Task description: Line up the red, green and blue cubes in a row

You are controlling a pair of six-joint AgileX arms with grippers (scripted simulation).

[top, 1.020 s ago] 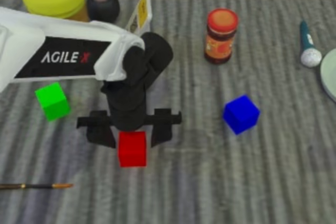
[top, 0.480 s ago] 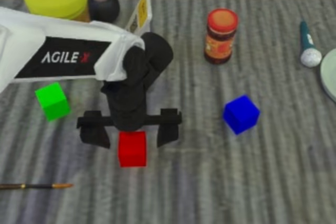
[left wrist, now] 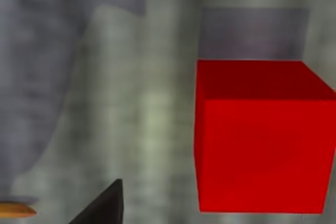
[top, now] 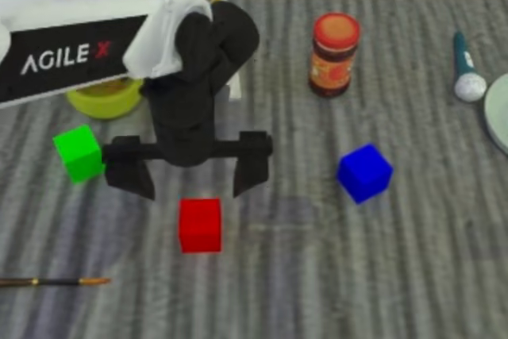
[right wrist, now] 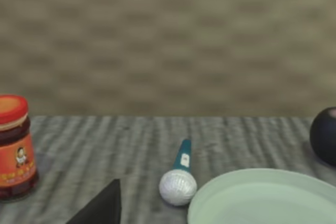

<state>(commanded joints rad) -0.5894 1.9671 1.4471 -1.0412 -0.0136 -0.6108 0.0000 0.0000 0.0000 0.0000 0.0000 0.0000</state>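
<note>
The red cube (top: pixel 199 225) rests on the grey mat at the front middle, and fills much of the left wrist view (left wrist: pixel 262 137). My left gripper (top: pixel 193 182) hovers just behind and above it, open wide, with nothing between its black fingers (top: pixel 250 166). Left of that gripper sits the green cube (top: pixel 78 153), close to the near finger. The blue cube (top: pixel 364 172) lies alone to the right. My right gripper (right wrist: pixel 149 203) is out of the top view; one dark finger (right wrist: pixel 102 208) shows in its wrist view, pointing over the mat's right end.
A red-lidded jar (top: pixel 334 53) stands behind the cubes, a yellow container (top: pixel 87 93) under the left arm. A teal microphone (top: pixel 467 69) and a pale plate (top: pixel 500 113) lie at the right edge. A paintbrush (top: pixel 51 281) lies front left.
The left gripper's fingers spread away from the red cube, then the gripper rose and drew back. The red cube stayed where it was on the mat.
</note>
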